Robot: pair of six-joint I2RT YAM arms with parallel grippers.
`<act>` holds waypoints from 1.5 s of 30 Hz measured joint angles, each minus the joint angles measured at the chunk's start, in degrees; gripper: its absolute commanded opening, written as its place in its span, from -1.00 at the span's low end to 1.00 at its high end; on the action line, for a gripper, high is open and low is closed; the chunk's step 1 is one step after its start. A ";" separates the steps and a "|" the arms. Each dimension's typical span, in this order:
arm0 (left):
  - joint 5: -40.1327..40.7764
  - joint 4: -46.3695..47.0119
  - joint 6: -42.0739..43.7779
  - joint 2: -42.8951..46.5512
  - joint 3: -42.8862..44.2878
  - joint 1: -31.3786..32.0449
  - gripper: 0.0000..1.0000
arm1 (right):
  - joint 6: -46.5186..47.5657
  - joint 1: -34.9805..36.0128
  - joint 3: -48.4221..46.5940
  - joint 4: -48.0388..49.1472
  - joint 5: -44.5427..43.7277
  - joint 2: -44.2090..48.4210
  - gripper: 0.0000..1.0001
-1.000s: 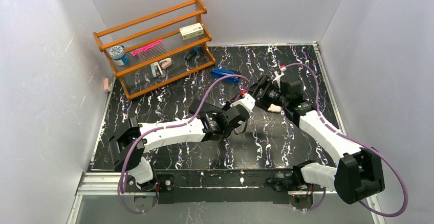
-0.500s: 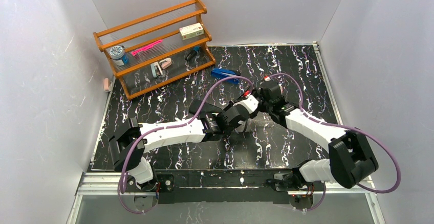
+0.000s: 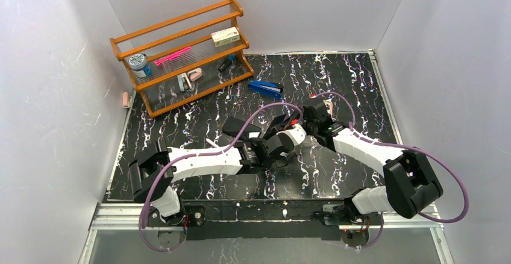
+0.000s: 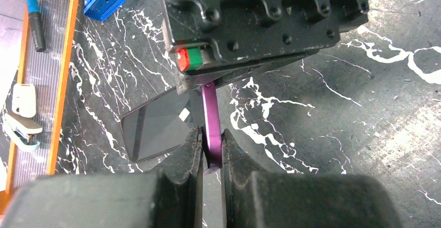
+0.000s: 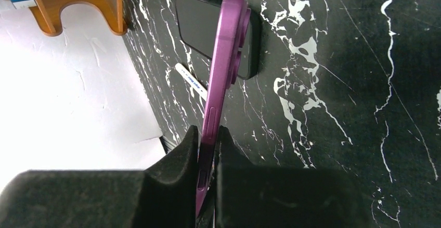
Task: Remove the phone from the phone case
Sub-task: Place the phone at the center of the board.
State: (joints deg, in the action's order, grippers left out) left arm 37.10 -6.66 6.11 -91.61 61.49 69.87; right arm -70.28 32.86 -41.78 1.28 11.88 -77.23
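Note:
A purple phone case point(image 5: 223, 51) stands on edge above the table, pinched from both ends. My left gripper point(image 4: 210, 134) is shut on one end of the case point(image 4: 210, 108). My right gripper point(image 5: 208, 131) is shut on the other end, by the side buttons. From above, both grippers meet mid-table, the left gripper point(image 3: 288, 132) beside the right gripper point(image 3: 304, 119), with the case point(image 3: 277, 121) between them. A dark glossy phone point(image 5: 195, 20) lies flat on the table beyond the case, apart from it; it also shows in the other views point(image 4: 156, 126) point(image 3: 234, 125). The inside of the case is hidden.
A wooden rack point(image 3: 181, 59) with small items stands at the back left. A blue stapler point(image 3: 265, 88) lies behind the grippers. A white pen point(image 3: 212, 144) rests near the phone and the left forearm. Pale walls close in three sides.
My right gripper came down a little to the case and closed on its end. My left arm drew back slightly, still gripping.

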 measured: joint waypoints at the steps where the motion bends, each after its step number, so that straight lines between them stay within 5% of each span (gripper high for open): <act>1: 0.00 0.20 0.04 0.00 -0.15 0.02 -0.63 | -0.04 0.00 0.02 -0.31 -0.02 -0.02 -0.97; 6: -2.60 0.28 -3.17 0.74 -0.17 -0.94 -0.04 | 5.03 -1.79 0.66 2.51 0.96 -0.07 -0.97; 11: -8.52 1.22 -9.14 7.72 -1.99 -6.71 0.30 | 13.51 -11.93 4.96 8.00 2.23 -0.92 -0.97; 17: -16.41 1.86 -17.07 12.79 -4.20 -17.09 0.50 | 20.57 -23.19 6.32 14.10 10.05 -9.84 -0.97; 24: -25.22 1.42 -25.33 15.47 -8.66 -27.02 0.61 | 24.02 -26.12 3.50 18.88 19.41 -19.85 -0.95; 35: -32.41 -1.25 -31.58 21.53 -10.54 -35.85 0.66 | 27.52 -27.28 -3.98 19.34 22.34 -27.12 -0.10; 45: -34.97 -8.31 -30.58 26.51 -8.07 -42.16 0.72 | 33.97 -27.56 -7.32 10.64 18.43 -25.31 0.36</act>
State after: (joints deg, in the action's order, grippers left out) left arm 2.13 -14.96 -24.47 -65.10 53.43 27.70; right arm -36.32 5.30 -49.10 11.92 30.30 -102.54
